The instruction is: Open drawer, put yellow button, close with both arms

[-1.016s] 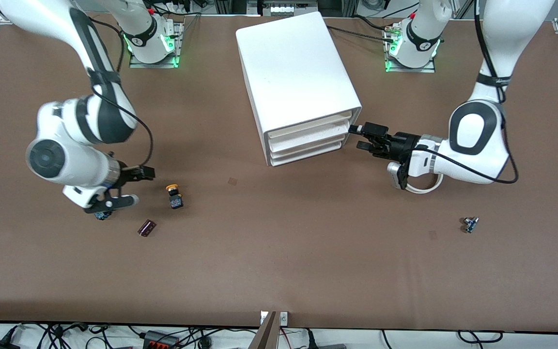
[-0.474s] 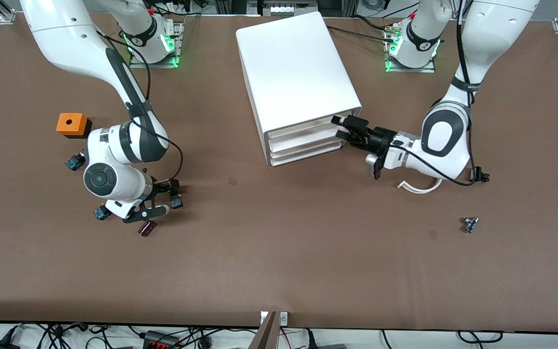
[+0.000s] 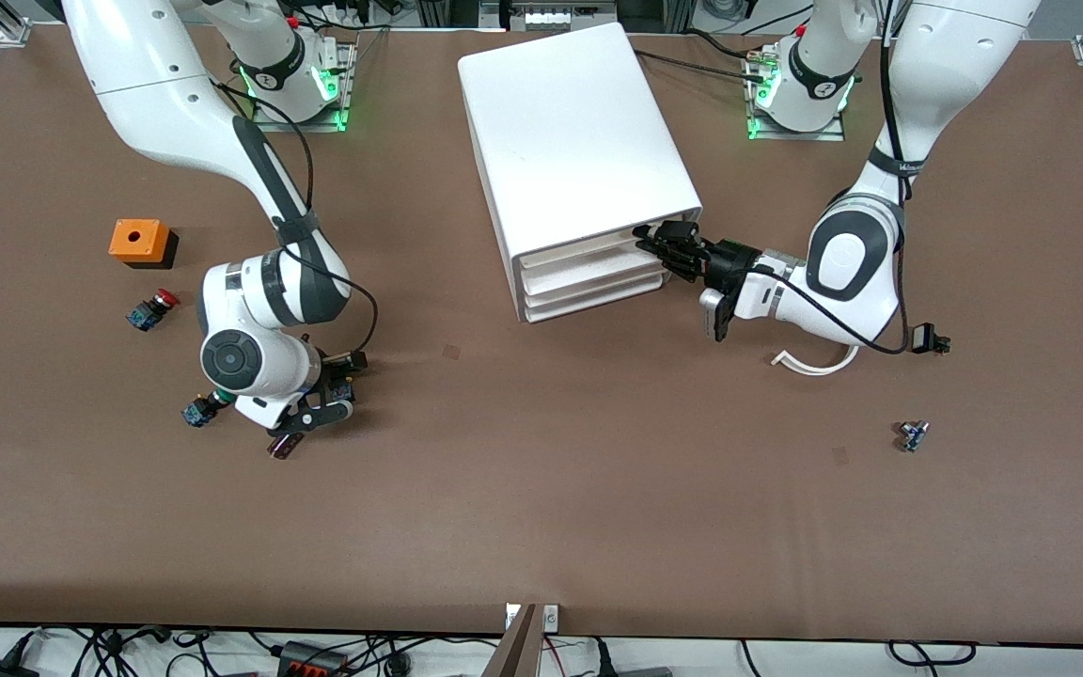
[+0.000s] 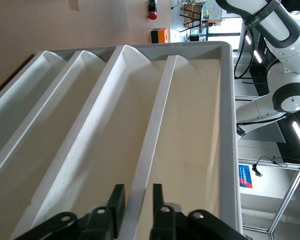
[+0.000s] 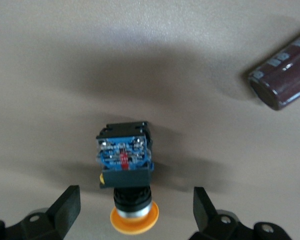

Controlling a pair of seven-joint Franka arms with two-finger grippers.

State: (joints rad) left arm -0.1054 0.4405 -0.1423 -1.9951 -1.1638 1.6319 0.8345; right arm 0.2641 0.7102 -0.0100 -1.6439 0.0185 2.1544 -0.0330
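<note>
We are working two jobs at once. Our right gripper (image 3: pixel 339 385) is hanging low over the small push-button with the yellow-orange mushroom cap and black-and-blue body (image 5: pixel 126 172), which is lying on its side on the brown table (image 3: pixel 541 489) toward the right arm's end, well apart from the boxy white plastic cabinet (image 3: pixel 572 141). In the right wrist view the fingers (image 5: pixel 65 207) are standing spread wide, holding nothing, with the button lying between them: its long axis is running from the blue terminal end to the cap, across the line that joins the two fingers, so we judge a straight descent would close the jaws on the body's flanks.

Our left gripper (image 3: pixel 662 246) is at the front of the uppermost shallow white tray drawer (image 3: pixel 598 246); in the left wrist view its fingers (image 4: pixel 116 202) are standing on either side of a thin white lip, close to it, though we cannot tell whether they are pinching it. The drawer is looking shut or barely started.

In the front view the right wrist is hiding the button's cap. A dark maroon cylindrical part (image 5: pixel 285 75) is lying near the button, and a red-capped button (image 3: pixel 150 308) and an orange box (image 3: pixel 139 242) are sitting toward the same end
</note>
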